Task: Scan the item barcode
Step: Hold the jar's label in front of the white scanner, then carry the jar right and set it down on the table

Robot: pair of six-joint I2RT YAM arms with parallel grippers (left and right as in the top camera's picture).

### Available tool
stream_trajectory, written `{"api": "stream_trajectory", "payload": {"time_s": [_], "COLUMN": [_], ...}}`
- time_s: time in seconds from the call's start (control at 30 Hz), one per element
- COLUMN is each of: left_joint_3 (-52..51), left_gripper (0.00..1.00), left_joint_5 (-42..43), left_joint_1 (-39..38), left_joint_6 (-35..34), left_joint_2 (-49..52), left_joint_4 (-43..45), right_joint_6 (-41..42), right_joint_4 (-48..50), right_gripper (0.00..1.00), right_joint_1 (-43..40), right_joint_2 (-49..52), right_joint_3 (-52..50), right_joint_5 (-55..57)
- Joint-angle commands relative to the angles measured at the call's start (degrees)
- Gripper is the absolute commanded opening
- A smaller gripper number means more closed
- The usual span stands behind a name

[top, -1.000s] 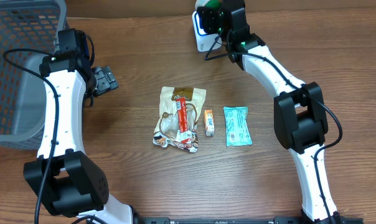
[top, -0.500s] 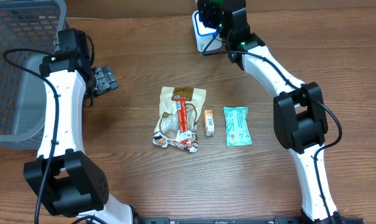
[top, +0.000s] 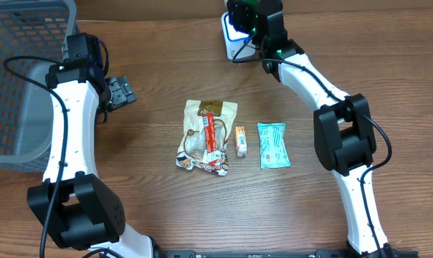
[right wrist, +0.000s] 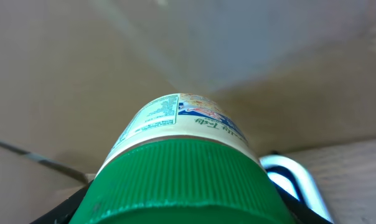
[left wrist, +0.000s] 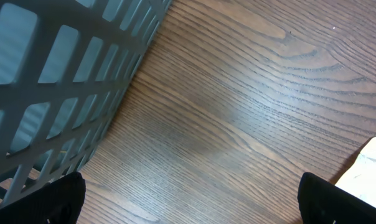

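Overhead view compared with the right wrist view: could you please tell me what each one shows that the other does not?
Only overhead: the grey mesh basket, three packets on the wooden table, and the open left gripper. Only right wrist: the printed text on the cream label. Both: the green-capped bottle held in the right gripper.

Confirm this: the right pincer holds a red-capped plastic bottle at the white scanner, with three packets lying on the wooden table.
The cap colour is wrong. The right wrist view shows the right pincer holding a green-capped plastic bottle, not a red-capped one. The rest stands.
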Motion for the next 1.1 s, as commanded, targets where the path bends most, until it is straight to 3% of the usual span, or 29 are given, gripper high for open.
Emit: {"api": "stream_trajectory", "payload": {"time_s": [0.0, 0.17, 0.3, 0.6, 0.87, 1.07], "left_joint_3": [0.9, 0.9, 0.9, 0.9, 0.9, 0.9], "left_gripper": [1.00, 1.00, 1.00, 1.00, 1.00, 1.00], "left_joint_5": [0.4, 0.4, 0.4, 0.4, 0.4, 0.4], "left_joint_1": [-0.4, -0.4, -0.4, -0.4, -0.4, -0.4], "left_joint_6": [1.0, 1.0, 1.0, 1.0, 1.0, 1.0], "left_joint_2": [-1.5, -1.5, -1.5, -1.5, -1.5, -1.5], "left_joint_4": [0.0, 0.0, 0.0, 0.0, 0.0, 0.0], "right_joint_6": [0.3, 0.3, 0.3, -2.4, -13.4, -14.3], "right_joint_4": [2.2, 1.2, -5.7, -46.0, -81.6, -89.0], "right_gripper": [0.04, 0.04, 0.04, 0.04, 0.04, 0.04], "right_joint_1": [-1.4, -4.2, -6.6, -13.8, -22.2, -25.0], "right_joint_2": [-2.3, -7.2, -12.8, -28.1, -29.7, -29.5], "right_joint_3": [1.2, 1.2, 1.2, 1.2, 0.7, -6.8], "right_joint_5": [-5.6, -12.2, -14.7, -14.6, -6.0, 5.6]}}
